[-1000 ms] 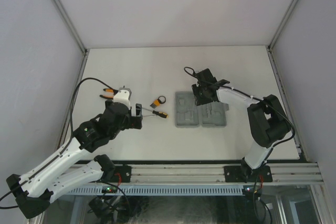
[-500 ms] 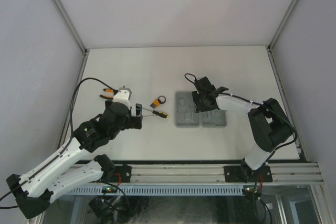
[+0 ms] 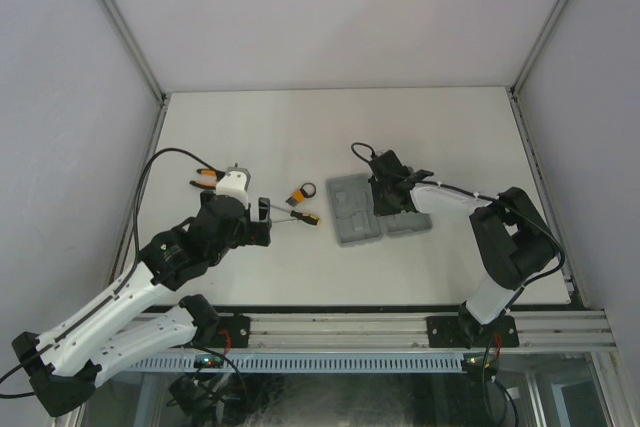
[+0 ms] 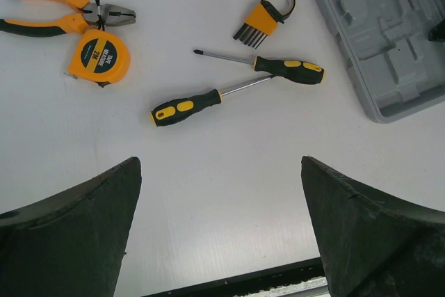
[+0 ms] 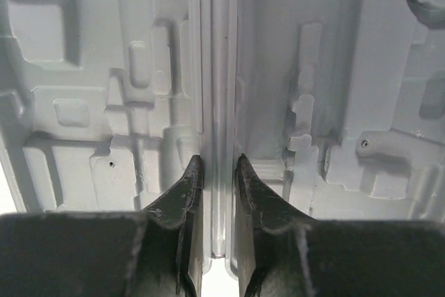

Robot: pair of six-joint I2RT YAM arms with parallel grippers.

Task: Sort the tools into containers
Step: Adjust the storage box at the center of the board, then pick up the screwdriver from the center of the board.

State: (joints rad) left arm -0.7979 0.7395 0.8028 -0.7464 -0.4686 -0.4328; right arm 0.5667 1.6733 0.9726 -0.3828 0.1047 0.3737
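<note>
pinching the hinge ridge of the grey tool case [image 5: 83, 102], the right hand [image 5: 217, 165] has its fingers narrow, one on each side of the ridge and touching it. that looks to me like a grip for shifting the case, so the step in hand is readying the container, not sorting yet. the case lies open, and the compartments in view are bare. the left hand [image 4: 219, 161] hangs wide open over the surface [image 4: 208, 199], holding nothing. ahead of it lie the pliers [image 4: 49, 12] with the tape measure [image 4: 97, 55] just beside, two screwdrivers [image 4: 191, 106] and the hex-key set [image 4: 263, 20], all loose, none in the case. next, i'd say: right lets go and clears off, left drops across the nearer screwdriver's handle.
</note>
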